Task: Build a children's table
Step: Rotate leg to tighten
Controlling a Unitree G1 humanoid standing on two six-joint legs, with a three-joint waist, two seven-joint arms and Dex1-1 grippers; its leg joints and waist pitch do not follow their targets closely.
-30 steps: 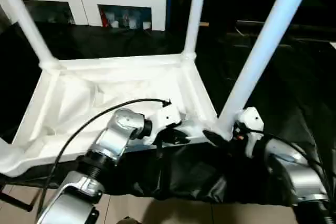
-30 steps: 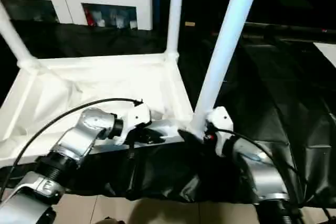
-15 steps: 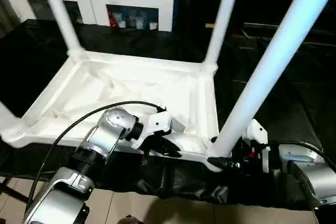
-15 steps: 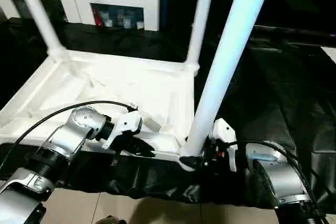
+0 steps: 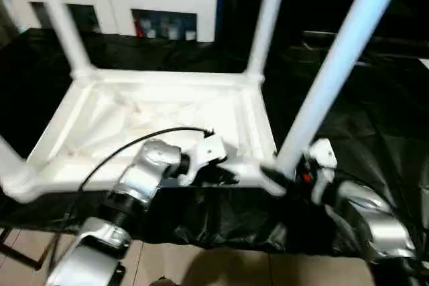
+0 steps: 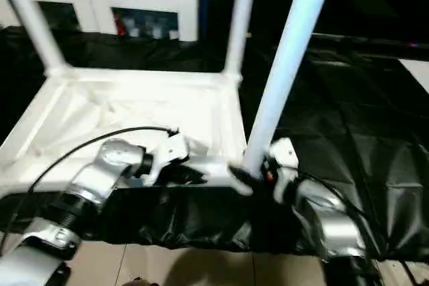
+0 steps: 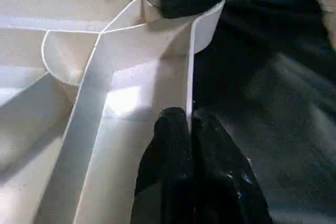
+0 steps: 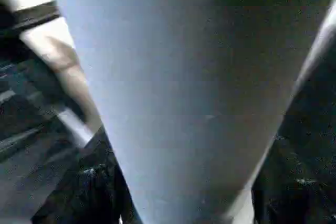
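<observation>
The white plastic table (image 5: 161,115) lies upside down, its ribbed underside up. The left claw (image 7: 187,124) pinches its thin edge. The right claw (image 5: 271,177), at 5 o'clock, squeezes a smooth round leg (image 5: 332,65).

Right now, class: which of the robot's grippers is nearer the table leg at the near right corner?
Right. The right gripper clasps the near right leg at its base; the left gripper pinches the table top's rim beside that corner.
</observation>
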